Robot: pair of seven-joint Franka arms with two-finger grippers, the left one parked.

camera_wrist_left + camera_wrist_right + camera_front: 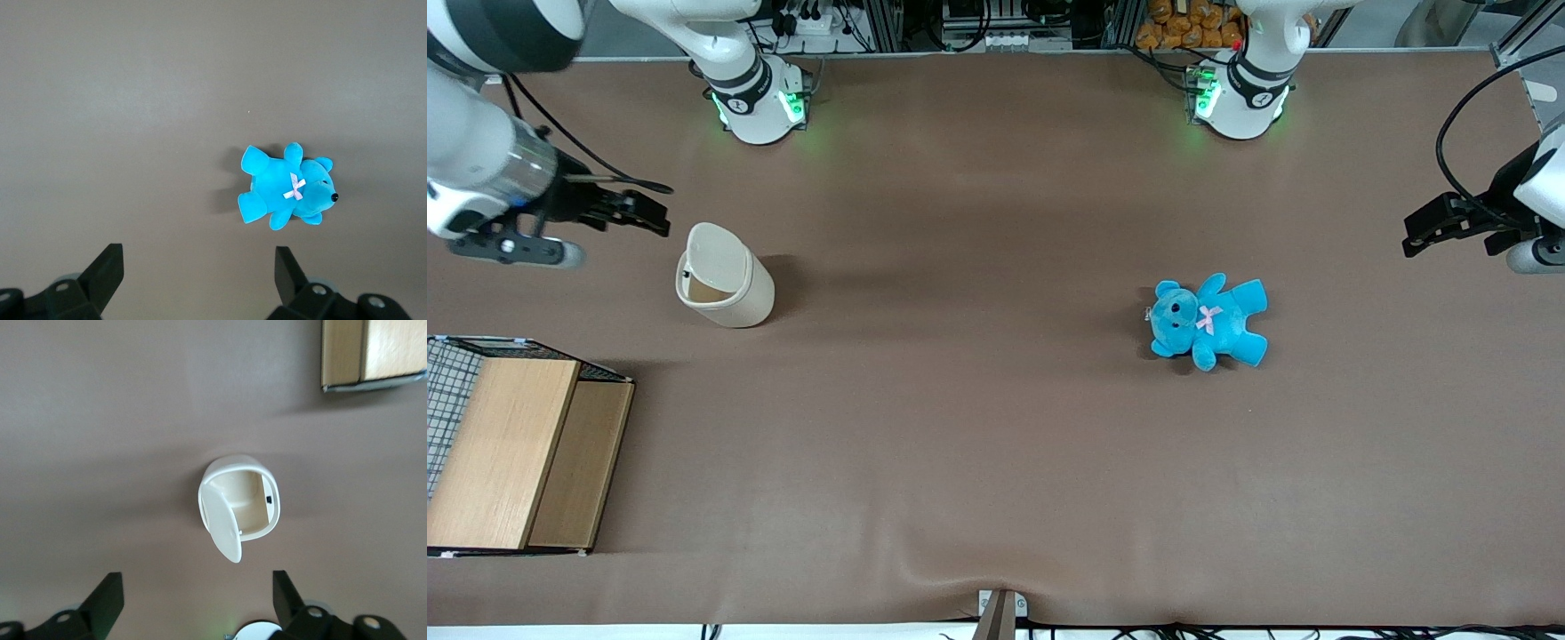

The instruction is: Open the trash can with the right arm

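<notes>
Two views give you the trash can [725, 277], and they tell you different things. From the front you see it standing on the brown table [978, 427] toward the working arm's end, lid [716, 252] raised on edge, with the wooden box [520, 453] nearer the camera than it. The right wrist view looks straight down into it [240, 503]: the lid [222, 524] is swung up and the cream inside is bare to you, with a small dark catch on the inner wall. Your gripper [636, 212] hangs in the air just beside the can, touching nothing, its fingers [107, 597] spread wide. Only the front and left wrist views show you the blue teddy [1208, 320] lying well apart, toward the parked arm's end.
</notes>
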